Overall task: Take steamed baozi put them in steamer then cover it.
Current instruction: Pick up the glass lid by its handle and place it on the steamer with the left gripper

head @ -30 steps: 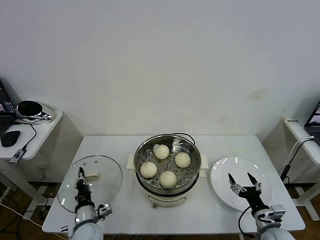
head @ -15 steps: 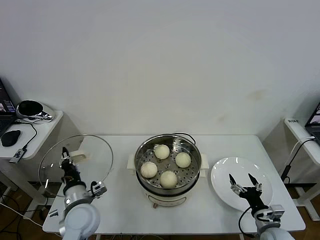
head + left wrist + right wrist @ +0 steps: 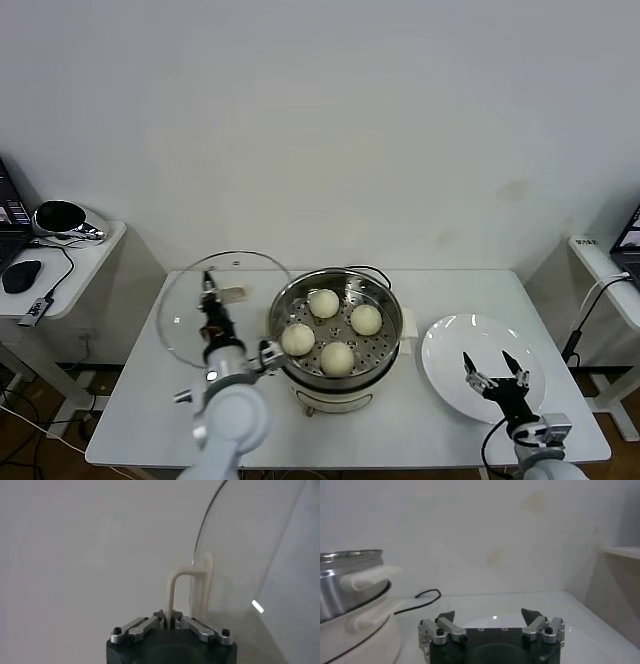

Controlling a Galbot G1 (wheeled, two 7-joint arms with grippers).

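Four cream-white baozi [image 3: 337,357] lie on the perforated tray inside the shiny steel steamer [image 3: 385,347] at the table's middle. My left gripper [image 3: 210,300] is shut on the cream-white handle [image 3: 173,592] of the clear glass cover [image 3: 190,300]. It holds the cover tilted up in the air just left of the steamer. The cover's glass [image 3: 250,545] also shows in the left wrist view. My right gripper [image 3: 497,367] is open and empty above the white plate [image 3: 450,370]. In the right wrist view its fingers [image 3: 490,616] stand wide apart.
The steamer's side and handle [image 3: 367,577] show in the right wrist view, with a black cord [image 3: 422,600] behind it. A side table [image 3: 70,262] with a mouse and a dark object stands at the far left. Another table edge [image 3: 600,265] is at the far right.
My left gripper has lifted the cover off the table's left side and carried it up and right toward the steamer. The right gripper has barely moved.
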